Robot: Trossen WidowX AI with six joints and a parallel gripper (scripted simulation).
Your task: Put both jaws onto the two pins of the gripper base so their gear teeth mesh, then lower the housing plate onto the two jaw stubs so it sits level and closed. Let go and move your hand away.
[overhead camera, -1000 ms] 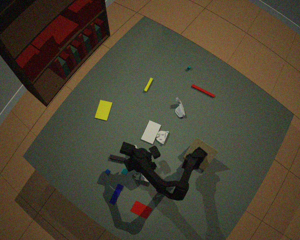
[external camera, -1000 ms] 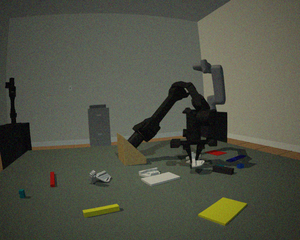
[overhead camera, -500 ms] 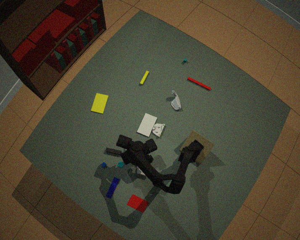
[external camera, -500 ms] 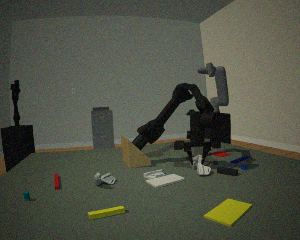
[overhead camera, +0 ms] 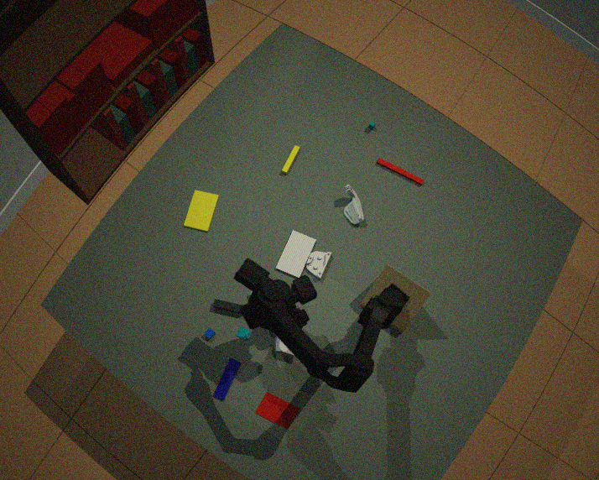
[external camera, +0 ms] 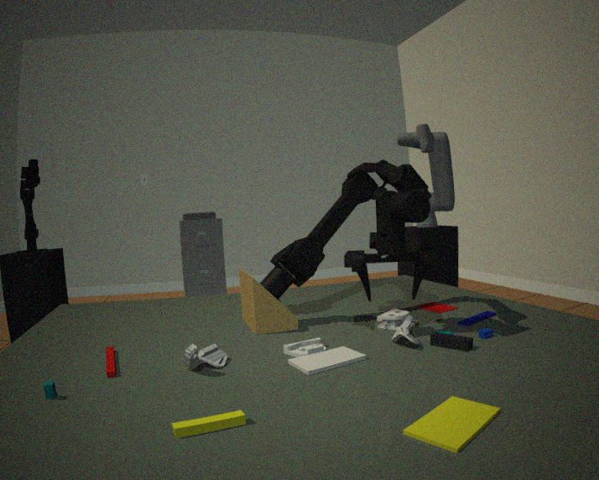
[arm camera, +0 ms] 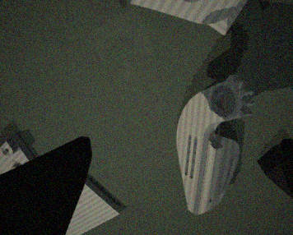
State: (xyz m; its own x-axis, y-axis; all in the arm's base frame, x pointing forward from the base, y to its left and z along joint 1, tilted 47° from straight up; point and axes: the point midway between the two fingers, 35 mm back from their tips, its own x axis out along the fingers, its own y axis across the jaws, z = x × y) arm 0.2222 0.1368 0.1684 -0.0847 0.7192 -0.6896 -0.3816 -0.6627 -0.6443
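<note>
My gripper [external camera: 392,299] [arm camera: 188,148] is open and empty, its fingers above and either side of a white jaw [external camera: 405,336] [arm camera: 187,127]. That jaw lies on the mat, its round toothed end showing in the wrist view; the hand hides it in the top view. A thicker white part [overhead camera: 283,346] [external camera: 392,318] [arm camera: 177,8] lies apart from it. The other white jaw [overhead camera: 354,212] [external camera: 212,356] lies alone further out. A white part with small round features [overhead camera: 318,263] [external camera: 304,346] lies beside a pale slab. I cannot tell which part is base or housing plate.
The pale slab [overhead camera: 295,253] [external camera: 327,360] and a dark block [overhead camera: 227,306] [external camera: 451,341] lie near the hand. A wooden wedge [external camera: 269,312] stands at the arm's base. Yellow plate [overhead camera: 201,211] [external camera: 452,424], red plate [overhead camera: 272,407] and blue bar [overhead camera: 227,379] lie around.
</note>
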